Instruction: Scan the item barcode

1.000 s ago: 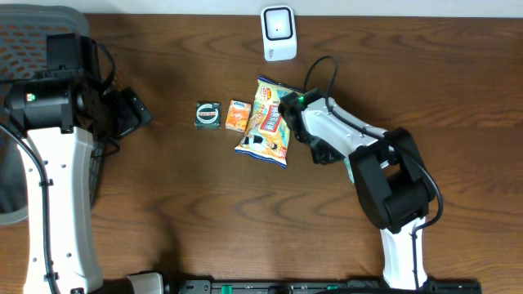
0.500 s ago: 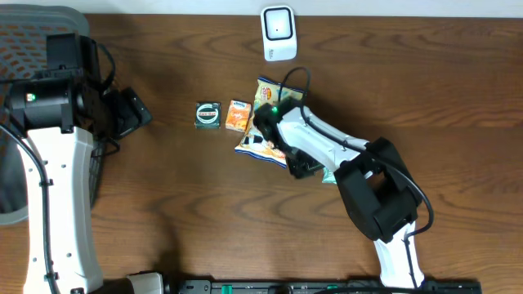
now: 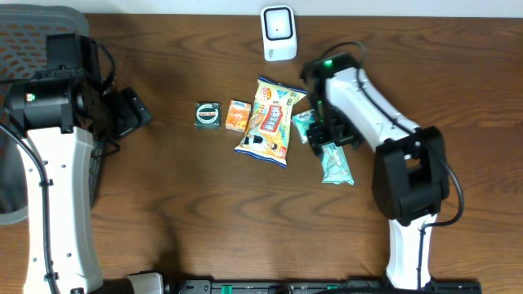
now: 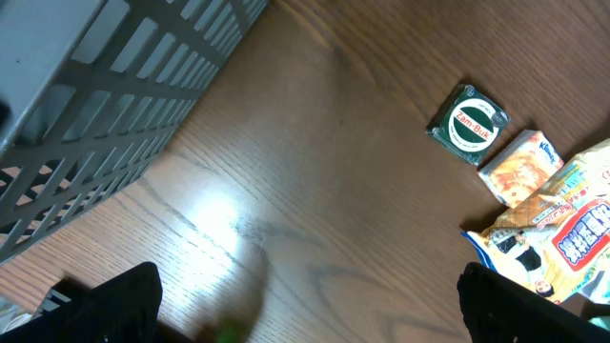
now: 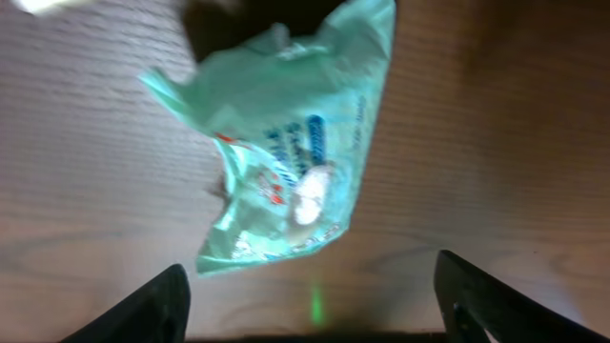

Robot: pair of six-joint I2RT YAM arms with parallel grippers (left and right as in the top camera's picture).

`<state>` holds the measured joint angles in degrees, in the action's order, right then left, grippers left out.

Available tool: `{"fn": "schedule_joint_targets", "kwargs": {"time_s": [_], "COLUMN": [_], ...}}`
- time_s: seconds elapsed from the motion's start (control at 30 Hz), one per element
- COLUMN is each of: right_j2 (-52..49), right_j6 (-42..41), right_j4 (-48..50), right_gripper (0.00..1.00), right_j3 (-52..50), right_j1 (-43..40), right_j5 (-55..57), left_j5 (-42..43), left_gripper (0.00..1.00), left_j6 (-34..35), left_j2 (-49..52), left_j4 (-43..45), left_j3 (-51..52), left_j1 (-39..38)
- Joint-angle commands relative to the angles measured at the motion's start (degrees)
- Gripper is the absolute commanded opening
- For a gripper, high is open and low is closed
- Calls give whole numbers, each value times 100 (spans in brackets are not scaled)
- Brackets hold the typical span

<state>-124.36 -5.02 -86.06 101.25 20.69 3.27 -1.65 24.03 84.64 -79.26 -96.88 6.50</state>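
Pickup step, seemingly: the right hand (image 5: 310, 307), spread wide, hovers over the mint-green packet (image 5: 295, 152) in front of the barcode scanner (image 3: 278, 33); next, pinch it squarely.

Wooden table (image 3: 163, 204), white scanner (image 3: 279, 33), snack bag (image 3: 268, 122), mint packet (image 3: 335, 163), perhaps two

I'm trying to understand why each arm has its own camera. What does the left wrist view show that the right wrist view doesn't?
Left wrist only: a grey slatted basket, a dark green packet, an orange packet and a yellow snack bag. Right wrist only: a mint-green packet lying on the wood. Both: the wooden table, with the left end effector or right end effector open at the lower edge.
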Motion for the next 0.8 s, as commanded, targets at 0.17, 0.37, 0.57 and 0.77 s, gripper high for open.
{"fn": "schedule_joint_targets", "kwargs": {"time_s": [0.17,0.37,0.57,0.77], "right_j2": [28,28,28,28], "right_j6": [511,411,120,-96], "right_j4": [199,1060,1611,1681], "right_gripper": [64,47,32,1], "right_j3": [-466,-1161,-1416,-1419], "right_j1": [-345,-341,-339,-339], "right_j5": [-774,-730,-730,-734], "left_j5": [-31,-33,-33,-33], "left_gripper": [98,98,98,98], "left_j6": [28,28,28,28], "left_j2": [39,39,39,39], "left_j4": [-17,-17,-17,-17], "left_j3": [28,28,28,28], "left_j1": [13,13,13,13]}}
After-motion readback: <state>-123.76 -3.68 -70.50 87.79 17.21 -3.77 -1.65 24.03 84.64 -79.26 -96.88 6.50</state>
